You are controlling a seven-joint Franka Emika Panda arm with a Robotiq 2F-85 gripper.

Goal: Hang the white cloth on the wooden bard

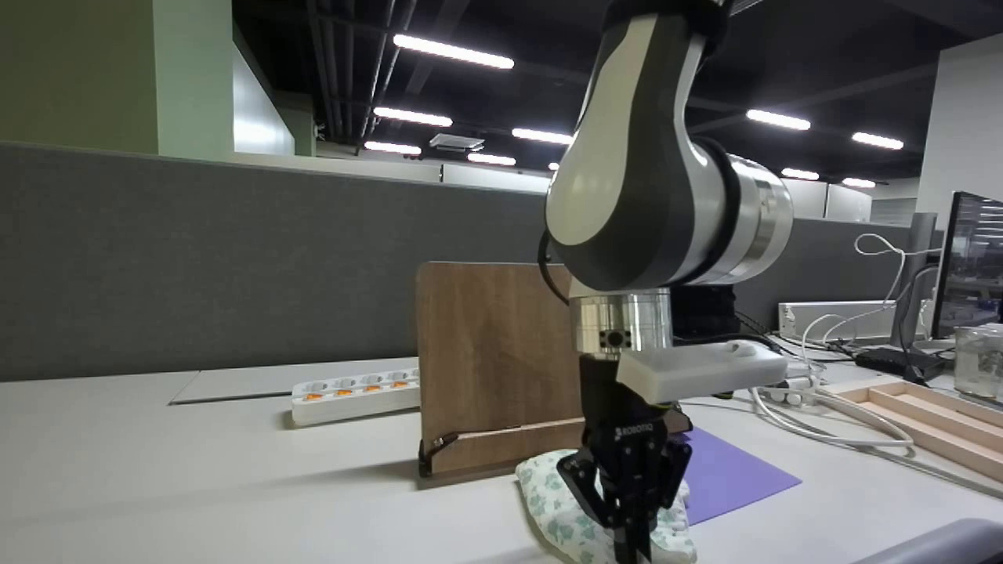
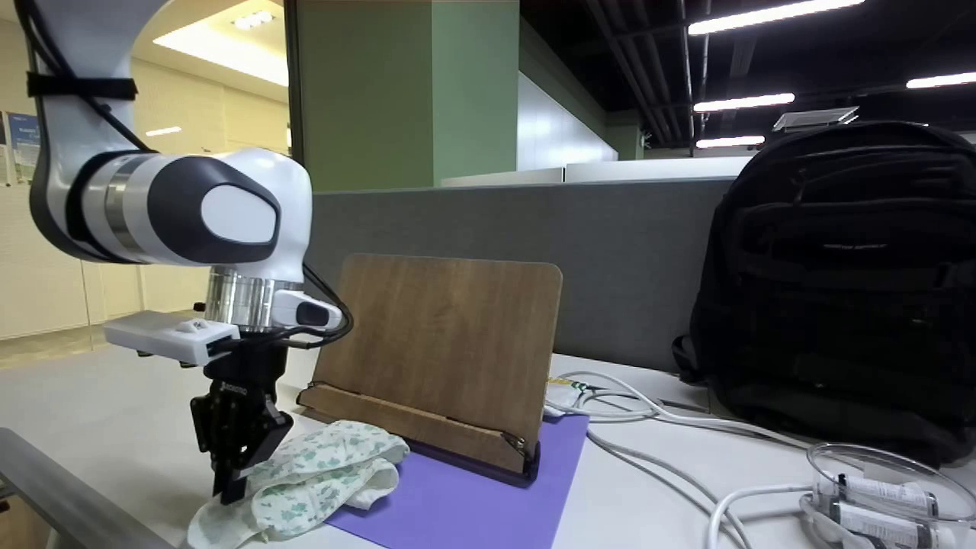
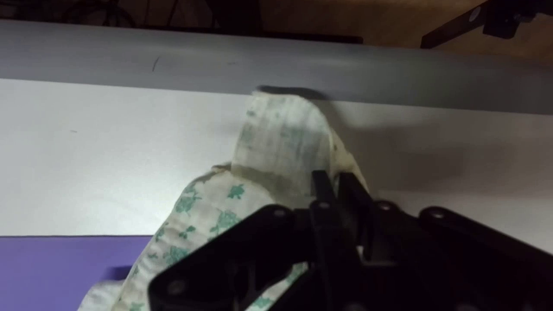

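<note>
Robotiq's black two-finger gripper point(image 3: 335, 178) pointed down, its fingertips nearly together on a pinched fold of the white cloth point(image 2: 305, 499) with green print. From where I stood, the cloth lay crumpled on the white table point(image 1: 235, 501), partly over a purple sheet point(image 2: 473, 503), just in front of the tilted wooden book stand point(image 2: 442, 343), while a black backpack point(image 2: 831, 305) sat before the grey partition point(image 2: 633, 290)

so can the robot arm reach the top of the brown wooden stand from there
Likely yes: nothing lies on top of the brown wooden stand, though the black hand, apparently pinching the white cloth with green print, would first need to rise.
</note>
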